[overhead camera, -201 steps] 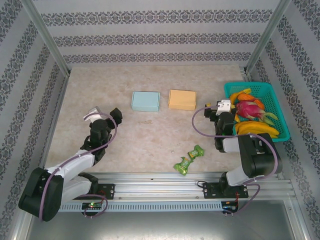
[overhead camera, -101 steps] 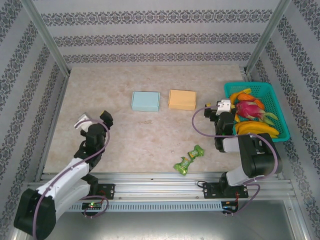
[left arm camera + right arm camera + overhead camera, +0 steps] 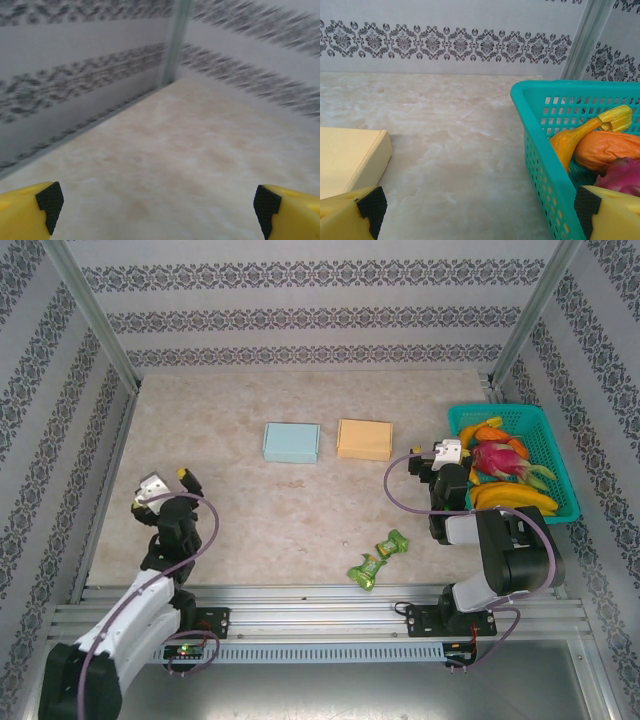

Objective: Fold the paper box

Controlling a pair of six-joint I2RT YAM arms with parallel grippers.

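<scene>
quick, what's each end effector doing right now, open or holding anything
left end effector: open, holding nothing
right end effector: open, holding nothing

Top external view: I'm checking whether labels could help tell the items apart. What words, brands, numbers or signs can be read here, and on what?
No readable text anywhere.
Blue box: plain lid, no print.
Tan box: plain lid, no print.
Green wrappers: any print is too small to read.
Basket: no label visible.
Walls: ornamental pattern only, no letters.
</scene>
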